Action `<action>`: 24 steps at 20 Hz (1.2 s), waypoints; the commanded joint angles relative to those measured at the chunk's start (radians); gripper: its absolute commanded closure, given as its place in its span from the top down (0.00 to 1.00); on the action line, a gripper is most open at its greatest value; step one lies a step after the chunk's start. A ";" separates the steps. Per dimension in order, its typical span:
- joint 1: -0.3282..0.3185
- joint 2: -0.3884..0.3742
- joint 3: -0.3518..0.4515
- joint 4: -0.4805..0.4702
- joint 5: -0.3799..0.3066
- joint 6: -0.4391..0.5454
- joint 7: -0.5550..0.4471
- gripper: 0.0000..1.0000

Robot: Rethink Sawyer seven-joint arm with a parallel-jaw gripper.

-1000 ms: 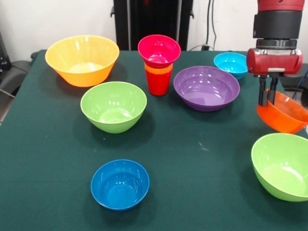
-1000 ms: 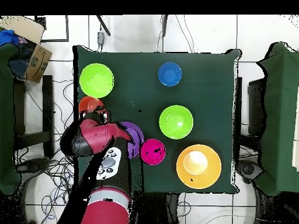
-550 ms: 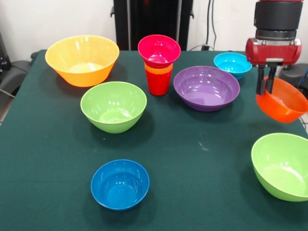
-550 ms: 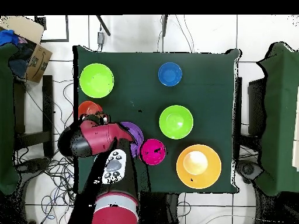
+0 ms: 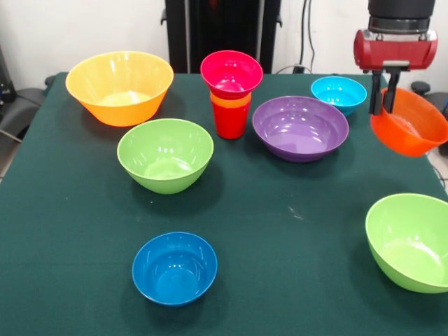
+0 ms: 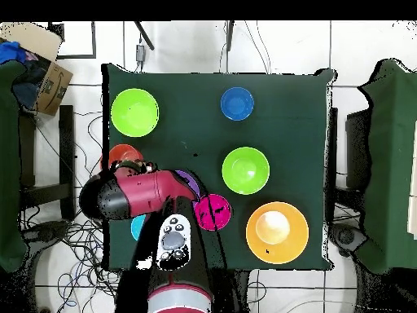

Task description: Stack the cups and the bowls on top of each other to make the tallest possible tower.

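Front view: claw (image 5: 384,110) clamped on orange bowl (image 5: 411,130) rim, lifted off counter (image 5: 280,210); two lime bowls (image 5: 165,154), one purple bowl (image 5: 300,128), one tower (image 5: 231,93).

Setting: robotics lab or test room. Evidence: three tables under dark green cloths (image 5: 280,231); red and black robot arm (image 6: 138,196) mounted at the middle one's edge; loose black cables (image 6: 77,244) trailing over a white tiled floor (image 6: 366,41); open brown cardboard box (image 6: 45,69) beside the tables; plain white wall (image 5: 70,28) behind.
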 commanded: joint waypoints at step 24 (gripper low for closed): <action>-0.342 -0.297 0.323 0.218 -0.110 0.291 -0.218 0.00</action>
